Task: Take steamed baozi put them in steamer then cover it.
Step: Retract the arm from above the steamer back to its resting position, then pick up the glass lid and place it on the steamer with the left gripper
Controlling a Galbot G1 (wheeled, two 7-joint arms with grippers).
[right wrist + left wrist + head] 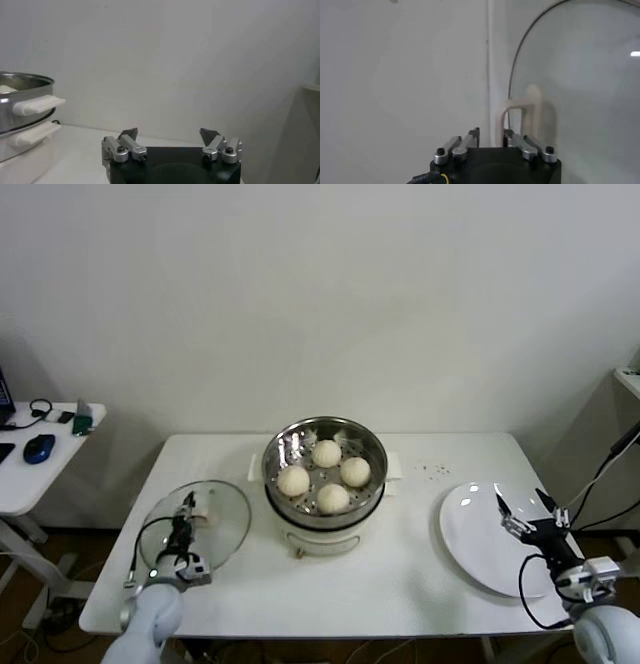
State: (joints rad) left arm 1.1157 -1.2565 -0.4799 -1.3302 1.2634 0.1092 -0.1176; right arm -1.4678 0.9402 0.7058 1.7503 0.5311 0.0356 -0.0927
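Head view: steamer [323,474] at worktop [400,584] centre, all four baozi [326,453] on its perforated floor; glass lid [196,524] flat on the worktop at the steamer's 8 o'clock, well apart from it. Left gripper [183,536] sits over the lid's centre, at the handle; it is the nearer arm, and the steamer lies toward its 2 o'clock. Right gripper [527,514] hangs over the empty plate [470,534] at the steamer's 4 o'clock, parked. Left wrist view: left gripper [491,138] has its jaws drawn in close on either side of the cream loop handle [520,111], whose long axis runs across the jaws; firm contact cannot be confirmed. Right wrist view: right gripper [169,135] spread wide, holding nothing; steamer [20,115] off to one side. Judgement: only covering remains.
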